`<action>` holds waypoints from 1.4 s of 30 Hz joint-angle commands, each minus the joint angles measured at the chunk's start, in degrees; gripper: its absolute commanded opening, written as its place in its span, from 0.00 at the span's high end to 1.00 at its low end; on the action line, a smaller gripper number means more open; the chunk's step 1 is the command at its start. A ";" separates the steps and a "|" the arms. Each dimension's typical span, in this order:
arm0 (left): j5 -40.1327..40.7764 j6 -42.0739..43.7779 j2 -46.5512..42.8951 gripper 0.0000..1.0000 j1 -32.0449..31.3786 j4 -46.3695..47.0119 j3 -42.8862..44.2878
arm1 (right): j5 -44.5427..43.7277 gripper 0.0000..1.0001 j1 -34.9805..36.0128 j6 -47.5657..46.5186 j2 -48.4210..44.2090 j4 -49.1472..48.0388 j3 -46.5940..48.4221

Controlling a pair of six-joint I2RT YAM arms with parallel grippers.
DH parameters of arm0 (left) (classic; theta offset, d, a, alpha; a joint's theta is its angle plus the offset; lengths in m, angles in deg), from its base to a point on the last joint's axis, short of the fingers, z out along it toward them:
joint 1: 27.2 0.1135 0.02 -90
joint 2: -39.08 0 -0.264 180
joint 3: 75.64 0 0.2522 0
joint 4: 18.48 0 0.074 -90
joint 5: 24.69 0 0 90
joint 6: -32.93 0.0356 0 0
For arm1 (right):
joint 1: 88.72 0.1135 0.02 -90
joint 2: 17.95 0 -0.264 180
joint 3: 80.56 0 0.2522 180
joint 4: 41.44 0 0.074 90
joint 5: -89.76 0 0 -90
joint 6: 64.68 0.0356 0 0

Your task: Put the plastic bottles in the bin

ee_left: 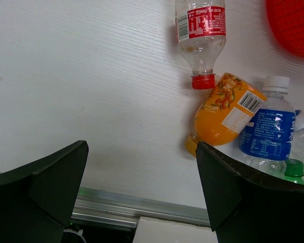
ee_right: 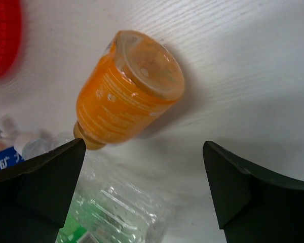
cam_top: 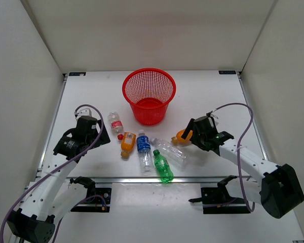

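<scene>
Hanging wide open and empty, the right gripper (ee_right: 142, 174) faces an orange bottle (ee_right: 129, 91) lying on its side just beyond its fingers, right of the other bottles (cam_top: 144, 147) and nearer than the bin (cam_top: 164, 109); the left gripper (ee_left: 142, 177) is open too. The bottle looks light, smooth and slightly squashy, so a hold across its mid-body seems best. Its long axis runs roughly left-right, base toward the gripper, neck toward the heap.
</scene>
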 commanded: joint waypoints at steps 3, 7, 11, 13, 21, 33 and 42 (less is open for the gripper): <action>-1.61 -0.18 0.34 0.01 0.19 0.98 -0.39 | -4.45 0.02 0.87 5.90 6.29 -11.96 1.43; -0.75 0.61 1.13 0.01 0.36 0.54 0.13 | -6.02 0.02 -0.36 7.66 11.47 -14.87 1.88; 0.67 0.52 1.84 0.01 0.89 -0.87 1.27 | -5.50 0.15 -0.72 9.42 13.95 -17.49 2.40; 0.50 0.43 1.31 0.01 1.33 -0.34 0.58 | -6.63 0.45 -0.28 8.81 14.48 -19.43 2.57; 0.41 0.08 1.57 0.01 3.53 0.97 0.39 | -7.37 0.69 -7.04 -7.77 15.71 -18.20 16.98; -0.82 -0.80 4.48 0.01 4.40 5.81 2.94 | 17.71 0.75 -0.82 -39.53 29.40 -13.90 58.81; -2.93 -5.28 6.41 0.02 3.27 8.79 1.19 | 14.63 0.55 5.87 -40.77 34.87 -14.96 58.30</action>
